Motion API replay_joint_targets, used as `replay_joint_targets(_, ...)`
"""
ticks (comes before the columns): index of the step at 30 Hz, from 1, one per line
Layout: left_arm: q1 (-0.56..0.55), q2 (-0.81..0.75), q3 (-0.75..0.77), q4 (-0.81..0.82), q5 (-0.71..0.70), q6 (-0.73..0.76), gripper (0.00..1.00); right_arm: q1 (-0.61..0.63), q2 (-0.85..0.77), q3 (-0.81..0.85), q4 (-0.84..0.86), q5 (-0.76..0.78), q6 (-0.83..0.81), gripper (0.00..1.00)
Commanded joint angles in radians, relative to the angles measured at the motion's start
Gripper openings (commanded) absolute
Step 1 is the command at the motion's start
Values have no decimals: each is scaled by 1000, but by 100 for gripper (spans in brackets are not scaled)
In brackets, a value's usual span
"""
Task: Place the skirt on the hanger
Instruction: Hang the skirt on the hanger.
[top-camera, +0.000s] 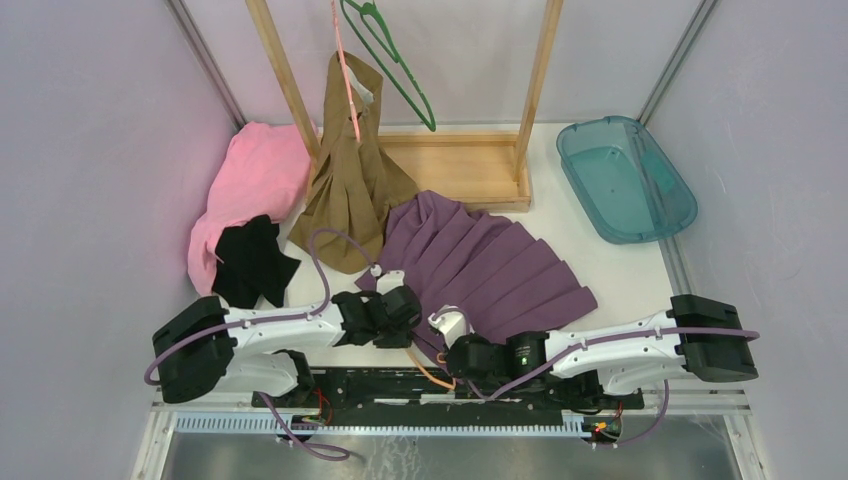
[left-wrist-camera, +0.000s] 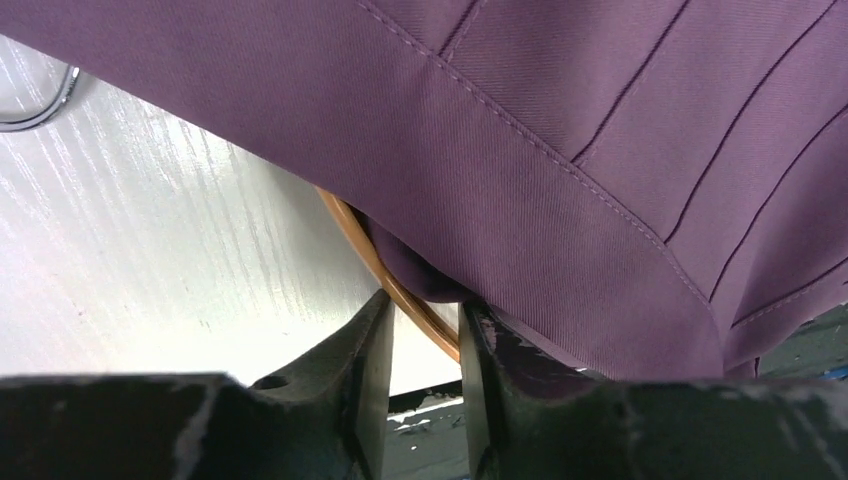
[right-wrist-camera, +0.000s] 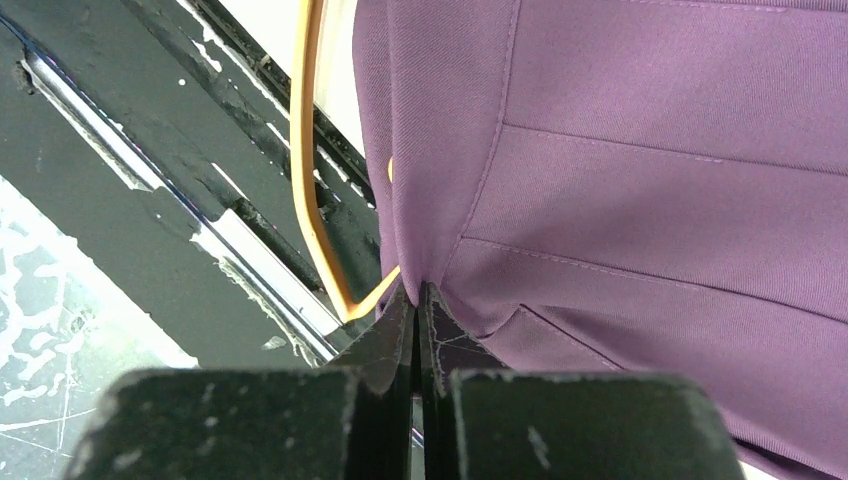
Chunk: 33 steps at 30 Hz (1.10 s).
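Note:
A purple pleated skirt (top-camera: 490, 265) lies spread on the white table. An orange hanger (top-camera: 428, 370) pokes out from under its near edge. My left gripper (top-camera: 403, 305) sits at the skirt's near left hem. In the left wrist view it (left-wrist-camera: 425, 320) is open, the orange hanger (left-wrist-camera: 370, 250) crosses between its tips and the skirt (left-wrist-camera: 560, 130) drapes over its right finger. My right gripper (top-camera: 450, 335) is at the skirt's near edge. In the right wrist view it (right-wrist-camera: 417, 295) is shut on a fold of the skirt (right-wrist-camera: 620, 150), beside the hanger (right-wrist-camera: 305, 170).
A wooden rack (top-camera: 500, 170) stands at the back with a green hanger (top-camera: 395, 60) and a brown garment (top-camera: 350, 180) hanging on it. Pink cloth (top-camera: 255, 180) and black cloth (top-camera: 255, 260) lie at the left. A teal tub (top-camera: 625, 178) sits at the back right.

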Motion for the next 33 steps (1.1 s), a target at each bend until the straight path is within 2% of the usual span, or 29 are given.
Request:
replay_joint_targets(1, 0, 51, -14, -18, -17, -33, 32, -1, -24, -10, 20, -7, -1, 1)
replay_joint_targets(3, 0, 53, -21, -31, -29, -31, 25, -1, -24, -19, 28, -4, 1, 1)
replay_joint_targets(6, 1, 50, -21, -29, -32, -28, 5, -2, -15, -29, 39, -8, -1, 1)
replay_joint_targets(7, 2, 45, -14, -30, -33, -27, 4, -2, -12, -32, 39, -7, 1, 1)
replay_joint_targets(17, 23, -72, 101, -40, -84, -29, 3, 5, -12, -41, 29, 7, -16, 1)
replay_joint_targets(21, 41, -56, 126, 27, -82, -34, 3, 31, 12, 1, -2, 39, -36, 1)
replay_joint_targets(33, 45, 40, 223, 60, -194, -58, 3, 114, 76, 139, -88, 115, -87, 1)
